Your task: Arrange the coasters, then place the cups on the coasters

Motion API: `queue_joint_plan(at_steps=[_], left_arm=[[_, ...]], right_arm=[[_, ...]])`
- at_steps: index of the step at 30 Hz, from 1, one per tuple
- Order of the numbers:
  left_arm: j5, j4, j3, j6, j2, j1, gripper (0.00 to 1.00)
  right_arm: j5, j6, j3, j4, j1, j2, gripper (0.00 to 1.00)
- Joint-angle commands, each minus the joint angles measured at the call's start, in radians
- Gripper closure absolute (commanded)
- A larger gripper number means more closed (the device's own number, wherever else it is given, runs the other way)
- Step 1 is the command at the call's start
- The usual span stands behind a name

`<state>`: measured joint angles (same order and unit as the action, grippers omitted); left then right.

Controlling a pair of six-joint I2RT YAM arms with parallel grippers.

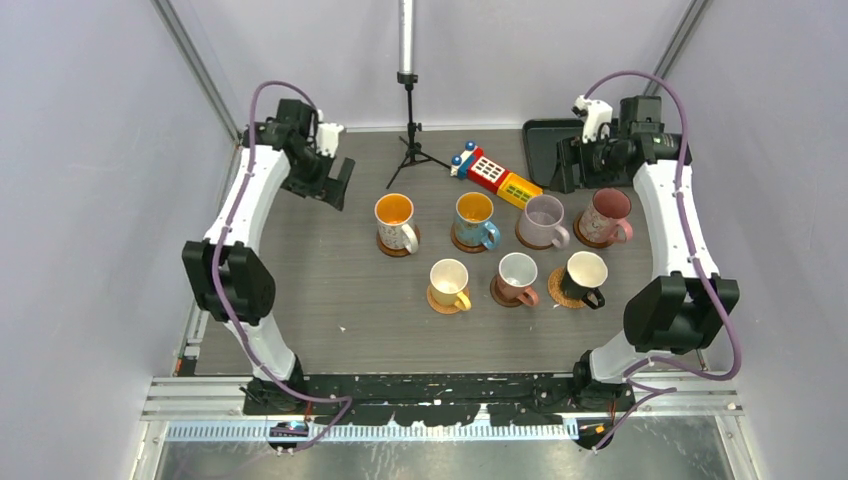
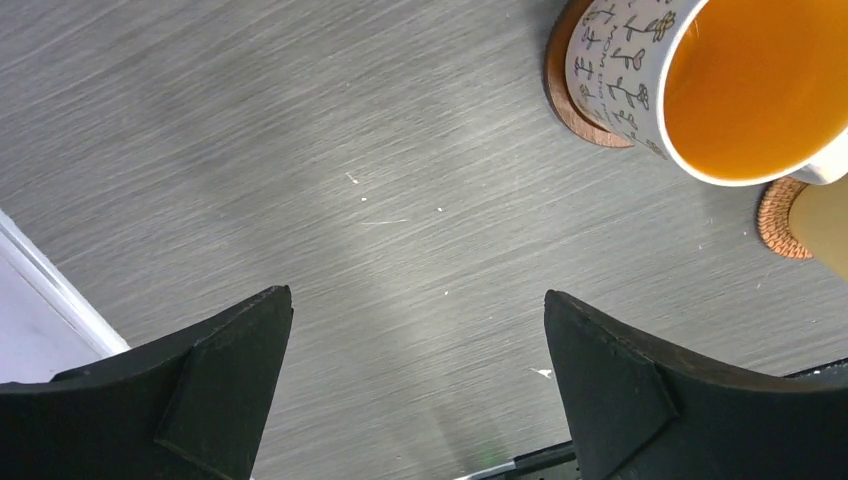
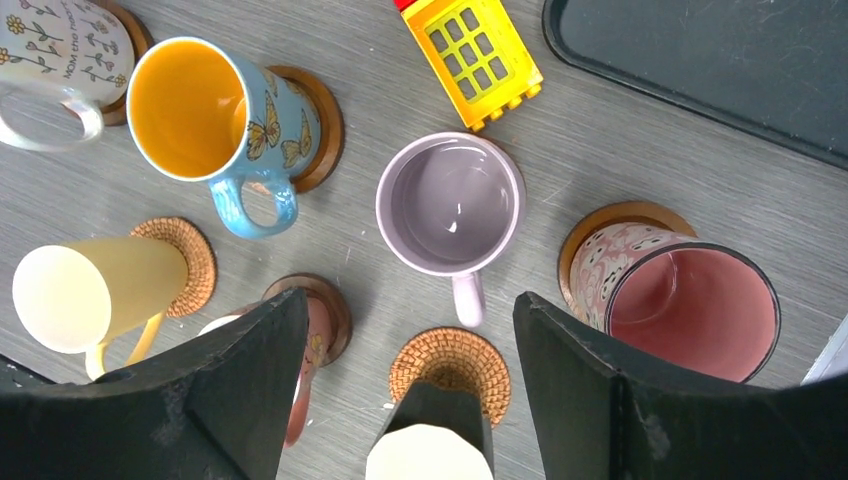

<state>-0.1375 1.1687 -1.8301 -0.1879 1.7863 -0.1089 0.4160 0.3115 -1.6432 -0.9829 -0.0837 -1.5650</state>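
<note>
Seven cups [image 1: 475,218] each sit on coasters [image 3: 455,362], two rows mid-table [image 1: 330,290] (four back, three front). My right tool [image 3: 410,297] is wide and empty, raised at back right by the black tray [image 1: 545,135]. My left tool [image 2: 416,295] is wide and empty over bare table, near the white cup [image 2: 620,70].

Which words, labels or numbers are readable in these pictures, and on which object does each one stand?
"MOM the": on the side of the white flowered mug, in the right wrist view; the words after it curve out of sight.
Small lettering on the same mug in the left wrist view: too blurred to read.
Nothing else in any view carries readable text.
</note>
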Motion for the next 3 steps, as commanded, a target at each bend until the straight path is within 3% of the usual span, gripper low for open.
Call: queue_joint_plan(at_steps=[1, 3], left_arm=[[0.027, -0.074, 0.029, 0.003, -0.070, -0.013, 0.01], [0.035, -0.078, 0.029, 0.002, -0.070, -0.022, 0.00]], right_arm=[[-0.013, -0.022, 0.009, 0.044, 0.004, 0.024, 0.20], [-0.011, -0.023, 0.012, 0.046, 0.005, 0.025, 0.20]])
